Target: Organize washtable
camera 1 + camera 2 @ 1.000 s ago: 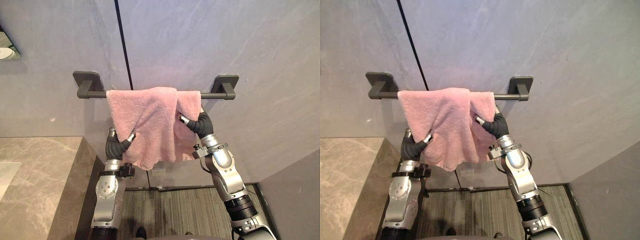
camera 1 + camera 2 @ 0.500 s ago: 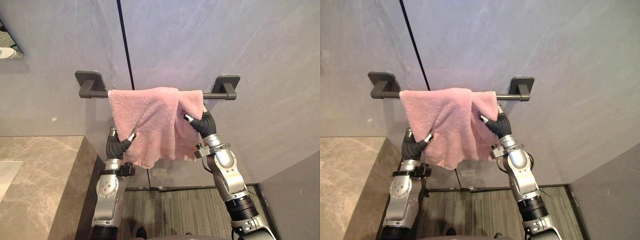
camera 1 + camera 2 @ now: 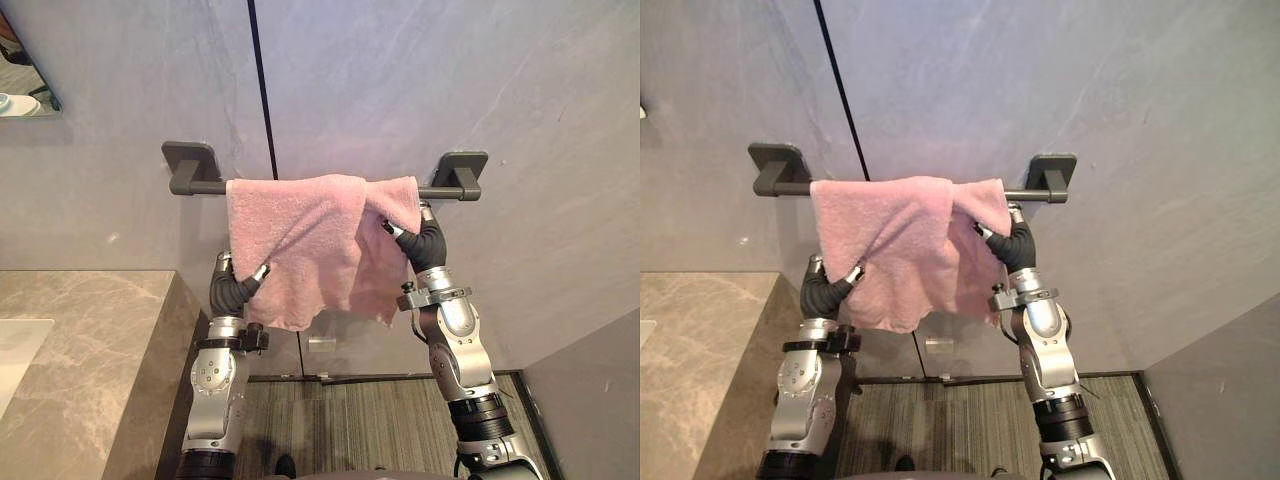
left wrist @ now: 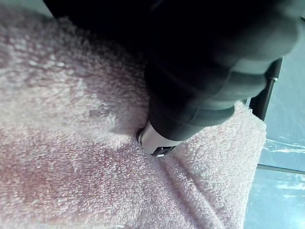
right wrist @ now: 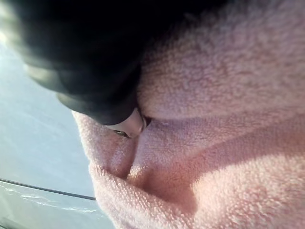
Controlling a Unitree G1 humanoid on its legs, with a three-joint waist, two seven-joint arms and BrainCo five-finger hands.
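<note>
A pink towel (image 3: 310,245) hangs bunched over a dark towel bar (image 3: 200,186) on the grey wall. My left hand (image 3: 235,290) is at the towel's lower left edge, its thumb on the front of the cloth and its fingers behind it. The left wrist view shows that thumb (image 4: 157,143) pressed into the towel (image 4: 71,157). My right hand (image 3: 425,245) is high at the towel's right side, just under the bar, pinching the cloth. In the right wrist view a fingertip (image 5: 126,125) digs into a fold of the towel (image 5: 214,143).
A marble counter (image 3: 70,340) runs along the lower left, close beside my left arm. A mirror corner (image 3: 20,80) shows at the upper left. The bar's right bracket (image 3: 462,170) sits just above my right hand. Striped flooring (image 3: 340,420) lies below, and a grey side wall (image 3: 590,400) stands at the right.
My right hand has risen and moved right along the bar, drawing the towel's right part outward and spreading it. The left hand keeps its hold low on the left. The view shifted slightly.
</note>
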